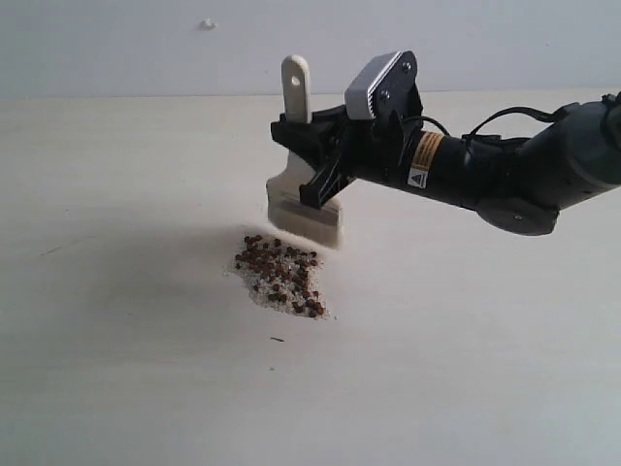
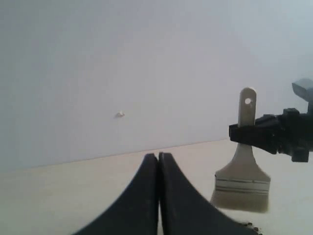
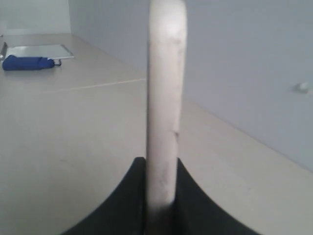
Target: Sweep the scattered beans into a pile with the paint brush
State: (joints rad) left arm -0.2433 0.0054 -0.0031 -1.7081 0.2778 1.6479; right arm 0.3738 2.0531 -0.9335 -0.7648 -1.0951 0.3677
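The paint brush (image 1: 304,199) hangs upright, handle up, its off-white bristles just above and behind the pile (image 1: 279,275) of reddish-brown beans and pale grit on the table. My right gripper (image 1: 312,136) reaches in from the right and is shut on the brush's pale wooden handle (image 3: 165,107). From the left wrist view the brush (image 2: 243,181) shows at the right, and a few beans (image 2: 251,225) peek out at the frame's lower edge. My left gripper (image 2: 158,155) is shut with nothing in it and lies outside the exterior view.
The pale table (image 1: 116,320) stretches wide around the pile. One stray dark speck (image 1: 277,339) lies just in front of the pile. A blue object (image 3: 27,62) beside a flat grey tray (image 3: 36,50) sits far off on the table. A white wall rises behind.
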